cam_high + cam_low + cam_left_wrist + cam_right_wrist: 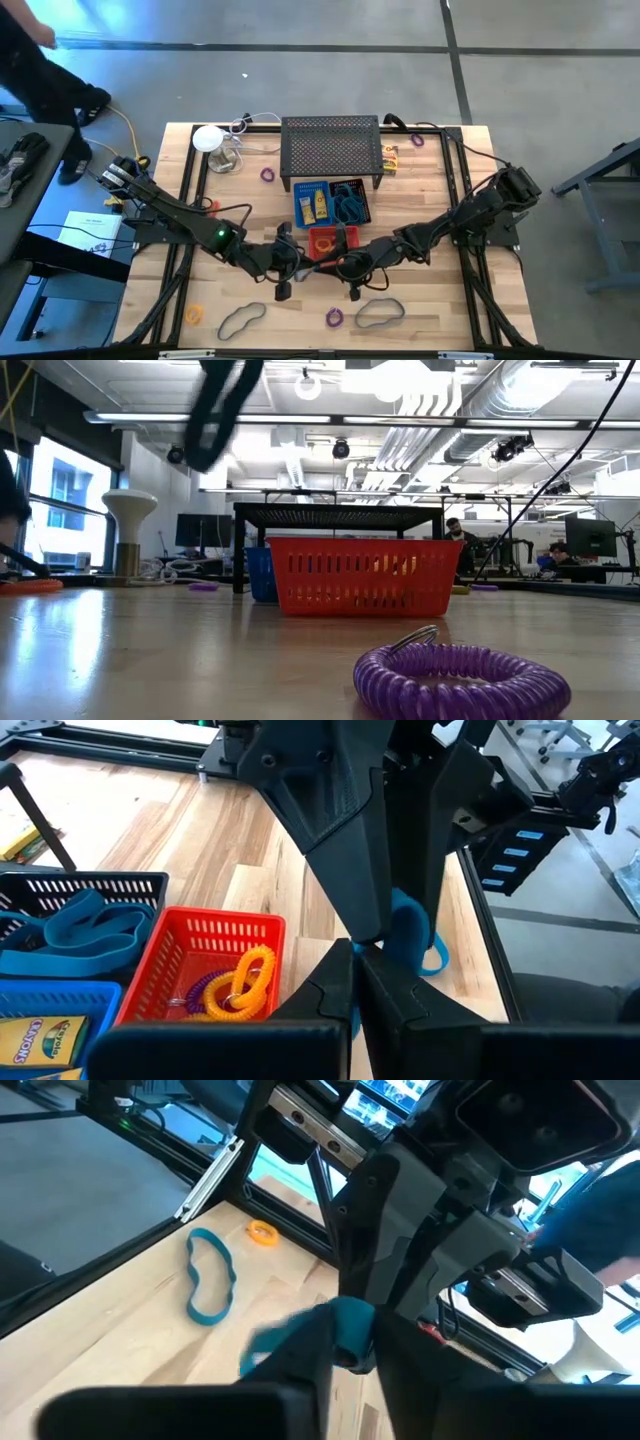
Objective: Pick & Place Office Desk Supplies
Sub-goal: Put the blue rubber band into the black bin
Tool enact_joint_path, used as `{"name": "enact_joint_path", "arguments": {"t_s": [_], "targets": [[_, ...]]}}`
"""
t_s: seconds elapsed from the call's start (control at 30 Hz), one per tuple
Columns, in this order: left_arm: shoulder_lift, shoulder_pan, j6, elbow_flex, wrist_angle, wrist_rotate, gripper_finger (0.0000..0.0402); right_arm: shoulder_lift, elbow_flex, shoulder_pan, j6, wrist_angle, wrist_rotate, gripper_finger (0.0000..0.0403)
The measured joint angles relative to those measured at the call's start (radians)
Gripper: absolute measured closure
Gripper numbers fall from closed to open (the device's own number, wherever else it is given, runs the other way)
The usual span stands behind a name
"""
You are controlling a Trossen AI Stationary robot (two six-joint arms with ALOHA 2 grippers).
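Blue looped cord (pixel 410 932) hangs between the two pincers, just in front of the red bin (pixel 333 240), over the tabletop (pixel 430 200). Left pincer (pixel 358 948) is clamped on it; right pincer (pixel 352 1335) pinches the same cord, meeting it head-on.

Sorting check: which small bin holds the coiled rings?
The red slatted plastic bin: only it holds a yellow coiled ring and a purple coiled ring.

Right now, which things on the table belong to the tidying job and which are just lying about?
Job: purple coil ring, looped cords, orange ring, yellow boxes.
Lying about: mesh rack, white domed stand, cables.
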Motion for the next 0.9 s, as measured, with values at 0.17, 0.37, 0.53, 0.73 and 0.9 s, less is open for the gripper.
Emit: {"name": "enact_joint_path", "arguments": {"t_s": [0.17, 0.37, 0.53, 0.73, 0.9], "targets": [[0.000, 0.000, 0.000, 0.000, -0.005, 0.001, 0.0401, 0.000, 0.000, 0.000, 0.000, 0.000, 0.002, 0.0391], [0.011, 0.000, 0.037, 0.000, -0.015, -0.002, 0.0401, 0.000, 0.000, -0.001, -0.001, -0.013, 0.001, 0.0399], [0.049, -0.001, 0.091, 0.000, -0.007, -0.033, 0.0397, 0.000, -0.002, 0.000, -0.003, -0.038, -0.001, 0.0399], [0.081, 0.000, 0.108, -0.002, -0.011, -0.062, 0.0345, -0.002, 0.000, 0.006, -0.002, -0.101, -0.009, 0.0399], [0.080, -0.013, 0.108, -0.002, -0.008, -0.110, 0.0290, -0.007, 0.000, 0.038, 0.007, -0.216, 0.072, 0.0399]]}}
